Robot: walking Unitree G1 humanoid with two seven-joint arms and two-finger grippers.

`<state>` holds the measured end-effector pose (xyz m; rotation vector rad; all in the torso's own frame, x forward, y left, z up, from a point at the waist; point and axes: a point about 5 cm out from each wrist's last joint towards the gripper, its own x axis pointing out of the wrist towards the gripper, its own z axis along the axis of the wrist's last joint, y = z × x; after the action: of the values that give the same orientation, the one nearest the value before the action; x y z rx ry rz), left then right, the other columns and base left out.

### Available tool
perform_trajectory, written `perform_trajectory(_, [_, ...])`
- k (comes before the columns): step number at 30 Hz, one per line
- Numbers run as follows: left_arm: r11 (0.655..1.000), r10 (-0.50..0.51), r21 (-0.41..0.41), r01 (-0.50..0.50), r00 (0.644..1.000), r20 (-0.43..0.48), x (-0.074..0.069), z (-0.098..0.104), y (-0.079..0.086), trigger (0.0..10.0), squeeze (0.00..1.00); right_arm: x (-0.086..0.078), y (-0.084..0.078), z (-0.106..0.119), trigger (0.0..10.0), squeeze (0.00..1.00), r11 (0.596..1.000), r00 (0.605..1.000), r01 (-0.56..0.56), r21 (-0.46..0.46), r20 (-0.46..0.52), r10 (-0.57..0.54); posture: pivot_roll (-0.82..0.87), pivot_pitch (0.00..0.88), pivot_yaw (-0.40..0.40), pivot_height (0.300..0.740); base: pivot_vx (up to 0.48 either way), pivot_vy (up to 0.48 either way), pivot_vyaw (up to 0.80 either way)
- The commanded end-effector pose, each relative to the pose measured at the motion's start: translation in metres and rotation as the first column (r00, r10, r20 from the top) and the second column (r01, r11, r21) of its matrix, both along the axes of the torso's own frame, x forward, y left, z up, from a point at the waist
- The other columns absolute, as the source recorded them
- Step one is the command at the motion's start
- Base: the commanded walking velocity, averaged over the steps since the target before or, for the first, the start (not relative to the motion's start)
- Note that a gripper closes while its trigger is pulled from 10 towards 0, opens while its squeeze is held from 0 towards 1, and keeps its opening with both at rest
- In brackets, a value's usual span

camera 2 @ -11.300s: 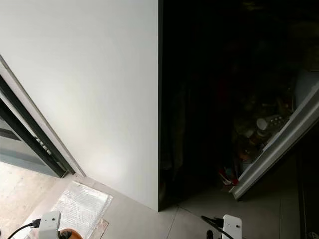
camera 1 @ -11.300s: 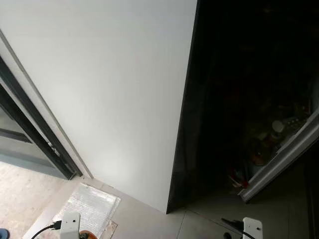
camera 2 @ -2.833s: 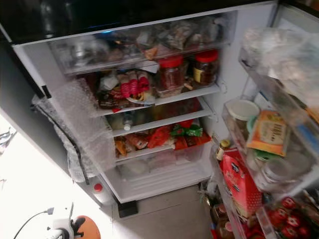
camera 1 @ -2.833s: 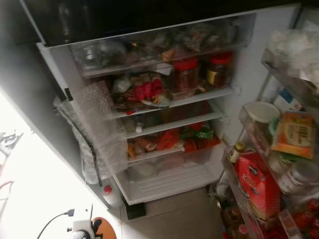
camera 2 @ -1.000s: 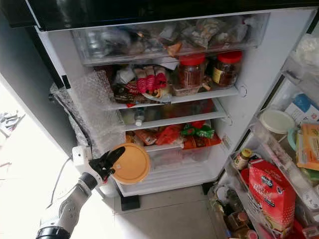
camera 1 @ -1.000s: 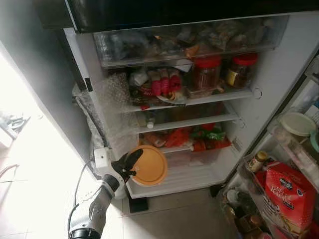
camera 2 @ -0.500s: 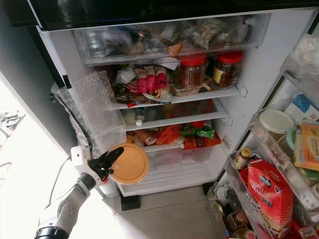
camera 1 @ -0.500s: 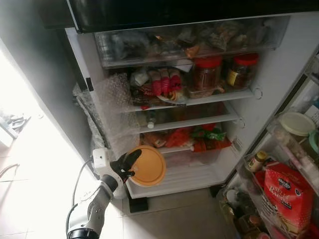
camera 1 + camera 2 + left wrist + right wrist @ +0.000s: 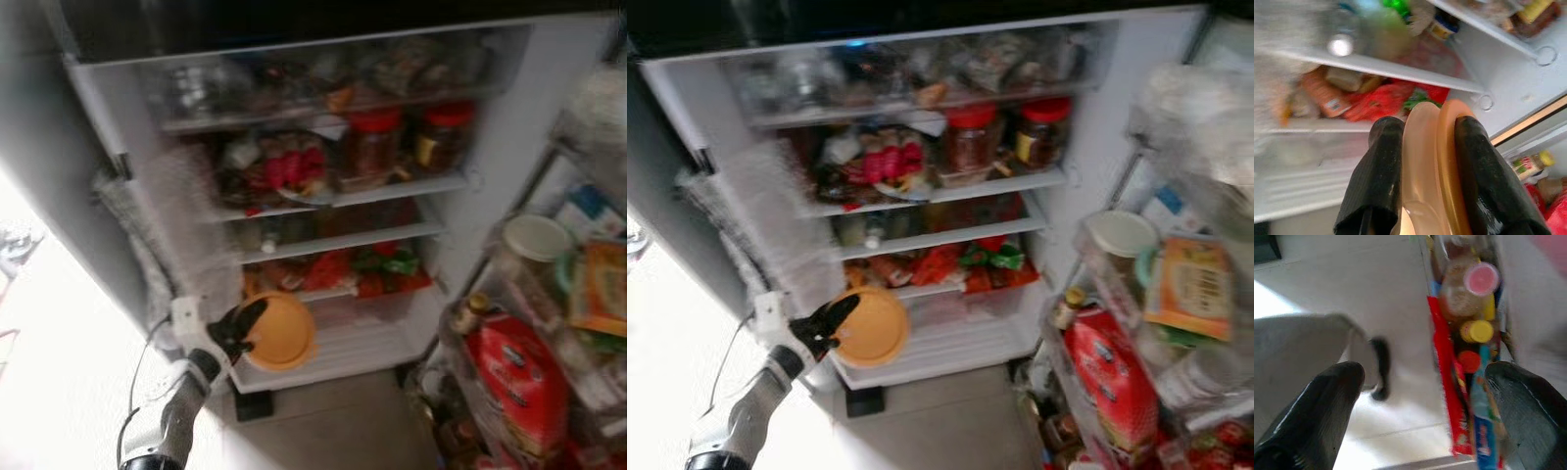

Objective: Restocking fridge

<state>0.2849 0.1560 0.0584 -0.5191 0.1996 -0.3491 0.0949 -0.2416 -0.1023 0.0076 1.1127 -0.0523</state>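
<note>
The fridge (image 9: 470, 59) stands open before me, its shelves (image 9: 353, 196) crowded with jars, packets and bottles. My left gripper (image 9: 242, 326) is shut on a round container with an orange lid (image 9: 280, 332), held in front of the lowest white shelf (image 9: 333, 352). In the left wrist view the black fingers (image 9: 1383, 171) pinch the orange lid (image 9: 1447, 161) and its pale tub edge-on. My right gripper (image 9: 1420, 396) is open, its fingers (image 9: 1327, 396) spread above the floor and the door's bottom rack of bottles (image 9: 1474, 308).
The open door on the right carries racks with a red packet (image 9: 514, 377), a white-lidded tub (image 9: 534, 235) and small bottles (image 9: 468, 311). Bubble wrap (image 9: 186, 215) hangs at the fridge's left side. Bright tiled floor (image 9: 59, 372) lies to the left.
The whole view has shifted and blurred, so the camera moved. The left gripper still holds the orange-lidded container at about the same spot before the bottom shelf.
</note>
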Motion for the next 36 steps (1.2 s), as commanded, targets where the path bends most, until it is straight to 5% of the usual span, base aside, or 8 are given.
perform_trajectory(1, [1.000,-0.018,-0.016,0.018,1.000,0.007,0.001,0.003,-0.005,10.0,0.00,0.000,-0.008,0.002,10.0,0.00,1.000,1.000,0.021,-0.023,0.003,-0.021,-0.19,0.029,0.023,0.740,0.000,-0.371,0.00])
perform_trajectory(13, [1.000,0.005,-0.025,-0.005,1.000,-0.003,0.002,0.002,-0.004,10.0,0.00,0.000,-0.007,0.002,10.0,0.00,1.000,1.000,0.018,-0.018,0.004,-0.018,-0.18,0.044,0.021,0.740,0.000,-0.141,0.00])
perform_trajectory(16, [0.983,0.053,-0.176,-0.061,0.997,-0.049,0.003,-0.002,0.002,10.0,0.00,0.000,-0.007,0.002,10.0,0.00,1.000,1.000,0.027,-0.013,0.008,-0.026,-0.18,0.051,0.021,0.740,0.000,0.000,0.00])
perform_trajectory(23, [0.952,0.123,-0.272,-0.140,0.989,-0.078,0.006,-0.007,0.018,10.0,0.00,0.001,-0.006,0.002,10.0,0.00,1.000,0.999,0.030,-0.007,0.012,-0.030,-0.18,0.052,0.019,0.740,0.000,0.000,0.00])
perform_trajectory(26, [0.915,0.078,-0.390,-0.101,0.994,-0.076,0.004,-0.007,0.019,10.0,0.00,0.001,-0.006,0.002,10.0,0.00,1.000,1.000,0.025,-0.006,0.012,-0.025,-0.18,0.053,0.016,0.740,0.000,0.000,0.00])
perform_trajectory(36, [0.904,0.075,-0.416,-0.100,0.994,-0.075,0.006,-0.009,0.020,10.0,0.00,0.001,-0.007,0.002,10.0,0.00,1.000,1.000,0.023,-0.005,0.012,-0.023,-0.18,0.054,0.012,0.740,0.000,0.000,0.00])
